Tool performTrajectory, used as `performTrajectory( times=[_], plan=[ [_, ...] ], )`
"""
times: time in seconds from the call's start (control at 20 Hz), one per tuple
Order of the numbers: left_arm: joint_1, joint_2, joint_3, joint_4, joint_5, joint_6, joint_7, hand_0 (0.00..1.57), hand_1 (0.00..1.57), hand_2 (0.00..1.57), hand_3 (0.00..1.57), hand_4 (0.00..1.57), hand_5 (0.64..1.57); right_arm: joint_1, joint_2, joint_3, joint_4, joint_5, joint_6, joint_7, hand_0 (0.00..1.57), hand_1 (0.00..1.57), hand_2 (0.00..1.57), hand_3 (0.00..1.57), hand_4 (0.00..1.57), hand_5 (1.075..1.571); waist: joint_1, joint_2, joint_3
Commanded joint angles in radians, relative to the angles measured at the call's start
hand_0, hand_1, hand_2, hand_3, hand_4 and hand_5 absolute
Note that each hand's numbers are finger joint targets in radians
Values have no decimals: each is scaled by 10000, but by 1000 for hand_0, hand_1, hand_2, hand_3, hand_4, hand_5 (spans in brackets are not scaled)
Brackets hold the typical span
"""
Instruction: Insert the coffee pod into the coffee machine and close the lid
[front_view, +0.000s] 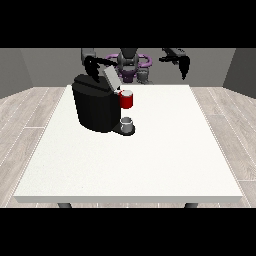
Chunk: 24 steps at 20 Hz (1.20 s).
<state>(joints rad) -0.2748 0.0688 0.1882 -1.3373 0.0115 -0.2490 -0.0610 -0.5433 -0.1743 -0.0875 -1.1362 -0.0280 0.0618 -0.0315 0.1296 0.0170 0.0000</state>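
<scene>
Grey walls (30, 70) and a pale plank floor (30, 115) surround a large white tabletop (150, 160), which fills most of the front view. On the tabletop's rear left portion stands a black coffee machine (95, 107). Its grey lid (112, 77) is raised and tilted back, toward the view's left. At the machine's front, on the side facing the view's right, a red brew head (127, 100) projects from the body; a small light disc, apparently the pod (127, 92), sits at its top, though it is too small to identify with certainty. Below the red part, a grey cup (127, 122) stands upright on the machine's dark base plate (125, 131). The robot (129, 62) is positioned behind the far edge of the tabletop, with purple rings visible at its torso. The hand at the view's left (91, 67) hangs just above the machine's rear top, close beside the raised lid; whether it touches the lid or the machine cannot be determined, and its finger state cannot be determined. The hand at the view's right (184, 66) is held in the air, well apart from the machine, with fingers pointing downward in a relaxed, released posture and carrying nothing.
</scene>
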Motion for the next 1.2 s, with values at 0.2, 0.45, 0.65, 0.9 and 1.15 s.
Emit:
performTrajectory(
  times=[0.2, 0.45, 0.65, 0.9, 1.15],
  plan=[
    [336, -235, -501, -936, 15, 513, 340, 0, 0, 0, 0, 0, 1571, -414, 373, 101, 864, 354, -214, -484, 0, 0, 0, 0, 0, 1571, 61, 117, 1],
    [-238, 294, -66, -245, 40, 514, -210, 0, 0, 0, 0, 0, 1571, -1377, 379, 237, 873, 568, -241, -363, 0, 0, 0, 0, 0, 1571, -90, 932, -2],
    [96, 550, -90, -757, 299, 323, 483, 0, 0, 0, 0, 0, 1571, -1232, 84, -19, 1269, 390, 147, -190, 0, 0, 0, 0, 0, 1571, 100, 341, 1],
    [385, 122, -381, -284, -74, 708, -469, 0, 0, 0, 0, 0, 1571, -1778, 472, 315, 1090, 723, -212, -28, 0, 0, 0, 0, 0, 1571, -27, 417, -2],
    [-64, 306, -138, 58, 79, 960, -41, 0, 0, 0, 0, 131, 1571, -2085, 415, 485, 1161, 807, 273, -5, 0, 0, 0, 0, 214, 1571, -243, 510, -1]
  ],
)
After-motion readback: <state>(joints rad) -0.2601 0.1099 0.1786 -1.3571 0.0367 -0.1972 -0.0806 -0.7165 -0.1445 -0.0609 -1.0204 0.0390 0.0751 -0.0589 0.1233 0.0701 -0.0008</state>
